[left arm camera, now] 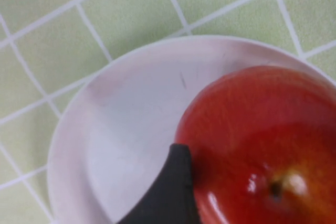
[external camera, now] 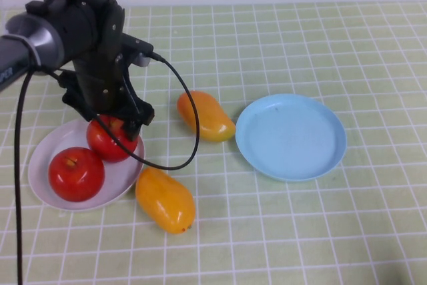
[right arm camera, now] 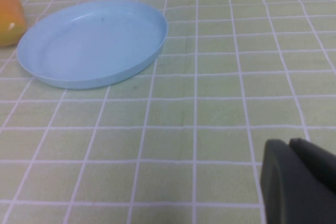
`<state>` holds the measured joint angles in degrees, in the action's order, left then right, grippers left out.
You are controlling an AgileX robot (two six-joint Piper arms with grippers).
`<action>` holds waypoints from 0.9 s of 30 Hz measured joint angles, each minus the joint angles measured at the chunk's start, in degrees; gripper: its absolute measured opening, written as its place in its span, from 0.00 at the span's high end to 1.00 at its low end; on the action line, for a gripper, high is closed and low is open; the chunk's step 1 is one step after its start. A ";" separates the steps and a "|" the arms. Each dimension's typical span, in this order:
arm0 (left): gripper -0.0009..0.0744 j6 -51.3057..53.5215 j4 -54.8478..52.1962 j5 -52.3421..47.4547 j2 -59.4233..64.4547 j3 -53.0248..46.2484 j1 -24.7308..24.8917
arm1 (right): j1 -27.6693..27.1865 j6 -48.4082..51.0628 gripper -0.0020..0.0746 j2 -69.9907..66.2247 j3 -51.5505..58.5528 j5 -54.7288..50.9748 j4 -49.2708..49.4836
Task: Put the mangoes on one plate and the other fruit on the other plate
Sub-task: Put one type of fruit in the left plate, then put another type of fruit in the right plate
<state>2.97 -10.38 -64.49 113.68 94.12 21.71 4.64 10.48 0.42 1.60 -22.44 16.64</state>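
Observation:
Two red apples are on the white plate (external camera: 41,165) at the near left: one (external camera: 76,173) lies free, the other (external camera: 110,141) sits between the fingers of my left gripper (external camera: 115,123), which is wide open. In the left wrist view a dark finger (left arm camera: 173,192) is at the side of this apple (left arm camera: 262,129) just over the white plate (left arm camera: 126,119). One mango (external camera: 205,116) lies between the plates, another (external camera: 165,199) beside the white plate's near edge. The light blue plate (external camera: 291,136) holds nothing. My right gripper (right arm camera: 302,182) is shut and hovers low, short of the blue plate (right arm camera: 94,40).
A green tablecloth with a white grid covers the table. The left arm's black cable (external camera: 187,145) loops down between the white plate and the far mango. The tip of that mango (right arm camera: 9,18) shows beside the blue plate in the right wrist view.

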 joint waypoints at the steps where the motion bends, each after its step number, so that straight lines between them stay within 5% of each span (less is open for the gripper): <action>1: 0.10 0.00 -0.43 -0.02 -0.40 0.00 0.00 | 0.00 0.00 0.99 0.00 0.00 0.00 0.00; 16: 0.10 -3.66 -2.69 -6.07 -18.19 0.00 0.00 | 0.00 0.00 0.99 0.00 0.00 0.00 0.00; 27: 0.10 -3.90 -2.53 -6.63 -19.47 0.00 0.00 | 0.00 0.00 0.99 0.00 0.00 0.00 0.00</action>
<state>-0.93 -12.91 -71.13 94.21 94.12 21.71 4.64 10.48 0.42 1.60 -22.44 16.64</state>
